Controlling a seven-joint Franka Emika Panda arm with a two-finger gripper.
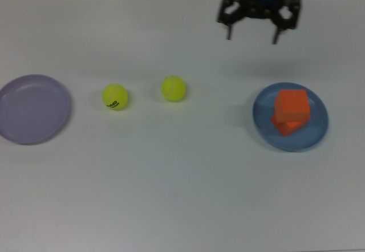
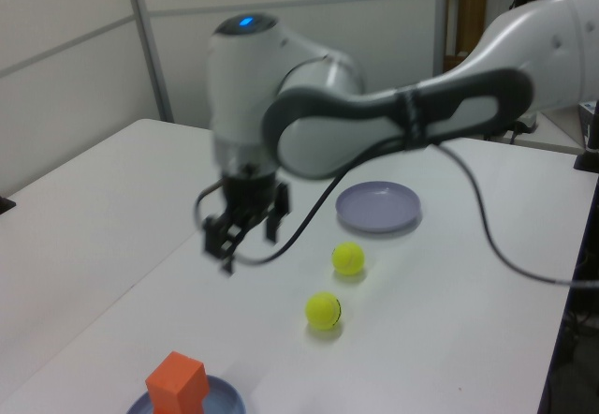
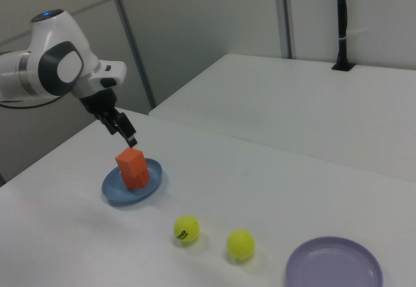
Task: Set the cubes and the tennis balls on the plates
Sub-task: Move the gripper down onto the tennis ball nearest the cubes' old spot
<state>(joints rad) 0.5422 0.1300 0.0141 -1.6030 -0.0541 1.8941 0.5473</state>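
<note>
While our pincer [image 1: 252,33] hangs open and empty, we think the fuzzy tennis balls [image 1: 173,88] on the tabletop [image 1: 182,195] are light and rolly, best squeezed across their middle.

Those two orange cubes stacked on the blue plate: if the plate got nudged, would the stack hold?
Probably not well. The upper cube sits skewed on the lower cube, not squared up, so it looks apt to slide or topple. The blue plate is shallow with a low rim, which likely would not catch a falling block. The open pincer is well clear.
</note>
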